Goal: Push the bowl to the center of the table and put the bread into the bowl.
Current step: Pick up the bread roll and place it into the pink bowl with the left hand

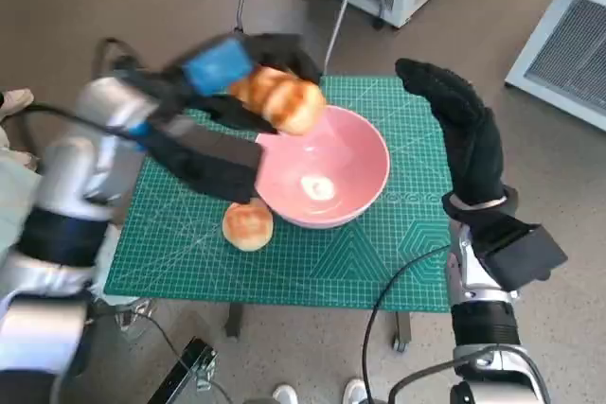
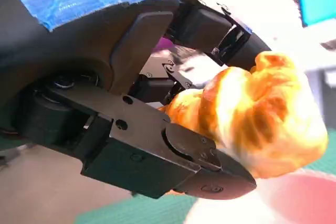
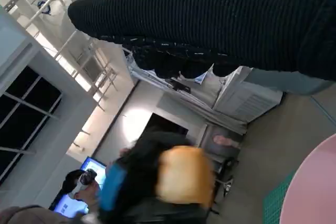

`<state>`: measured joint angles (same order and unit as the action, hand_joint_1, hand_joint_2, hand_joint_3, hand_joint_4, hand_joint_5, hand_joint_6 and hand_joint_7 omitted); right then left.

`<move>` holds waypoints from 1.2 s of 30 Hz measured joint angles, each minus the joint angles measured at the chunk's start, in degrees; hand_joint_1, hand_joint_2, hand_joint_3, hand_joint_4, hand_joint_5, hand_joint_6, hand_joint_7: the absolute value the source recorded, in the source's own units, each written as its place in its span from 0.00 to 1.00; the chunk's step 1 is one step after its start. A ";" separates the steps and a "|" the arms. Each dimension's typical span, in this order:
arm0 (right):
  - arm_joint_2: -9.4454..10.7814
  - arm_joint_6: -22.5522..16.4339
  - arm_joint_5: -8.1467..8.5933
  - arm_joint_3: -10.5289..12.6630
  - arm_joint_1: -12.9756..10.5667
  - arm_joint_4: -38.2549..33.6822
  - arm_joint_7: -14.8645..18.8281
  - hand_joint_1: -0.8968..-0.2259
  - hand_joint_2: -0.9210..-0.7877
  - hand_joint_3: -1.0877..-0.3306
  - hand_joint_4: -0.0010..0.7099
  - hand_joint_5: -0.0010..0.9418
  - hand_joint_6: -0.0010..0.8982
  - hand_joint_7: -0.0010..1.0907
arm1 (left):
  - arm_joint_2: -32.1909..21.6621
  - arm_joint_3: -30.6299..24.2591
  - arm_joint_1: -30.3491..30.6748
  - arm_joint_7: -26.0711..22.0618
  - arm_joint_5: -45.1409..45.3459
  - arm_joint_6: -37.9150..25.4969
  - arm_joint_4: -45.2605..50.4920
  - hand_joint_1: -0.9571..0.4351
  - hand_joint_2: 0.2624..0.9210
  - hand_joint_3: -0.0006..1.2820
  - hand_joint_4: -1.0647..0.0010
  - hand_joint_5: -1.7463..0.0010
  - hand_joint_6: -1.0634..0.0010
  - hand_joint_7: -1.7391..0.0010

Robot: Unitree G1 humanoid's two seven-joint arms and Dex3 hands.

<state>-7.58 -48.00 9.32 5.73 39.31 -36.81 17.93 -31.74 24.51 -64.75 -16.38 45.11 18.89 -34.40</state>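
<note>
Holding a bread (image 1: 280, 98) in my left hand (image 1: 220, 65) over the bowl (image 1: 360, 186): soft, light, crushable; right hand (image 1: 466, 125) empty, fingers extended.

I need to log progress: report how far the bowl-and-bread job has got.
Done: the pink bowl sits near the middle of the green mat. In hand: the left hand holds a bread over the bowl's rim, not yet released. The right hand is beside the bowl, holding nothing. Left: drop that bread in; a second bun lies on the mat against the bowl.
</note>
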 measured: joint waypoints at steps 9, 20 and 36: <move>0.04 0.83 -0.02 0.15 -0.83 2.09 -0.05 0.61 0.00 0.61 0.64 0.00 0.14 0.82 | 6.10 5.50 -2.91 4.58 3.91 1.14 -11.97 0.69 1.00 0.11 0.46 0.29 0.44 0.28; 0.02 1.83 -0.09 0.49 -2.32 3.71 -0.37 0.61 0.00 0.62 0.65 0.01 0.14 0.82 | 6.95 9.23 -2.78 4.40 5.32 1.61 -15.90 0.67 0.98 0.05 0.82 0.94 0.69 0.86; 0.86 2.31 -0.71 0.10 -2.27 4.19 -1.60 0.62 0.00 0.64 0.67 0.01 0.16 0.82 | -1.86 6.12 3.65 -8.89 3.48 -0.21 3.23 0.58 0.92 0.00 0.94 1.00 0.77 0.97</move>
<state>-6.72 -45.69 8.60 5.82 37.04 -32.62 16.33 -33.60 30.63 -61.09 -25.27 48.60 18.68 -31.17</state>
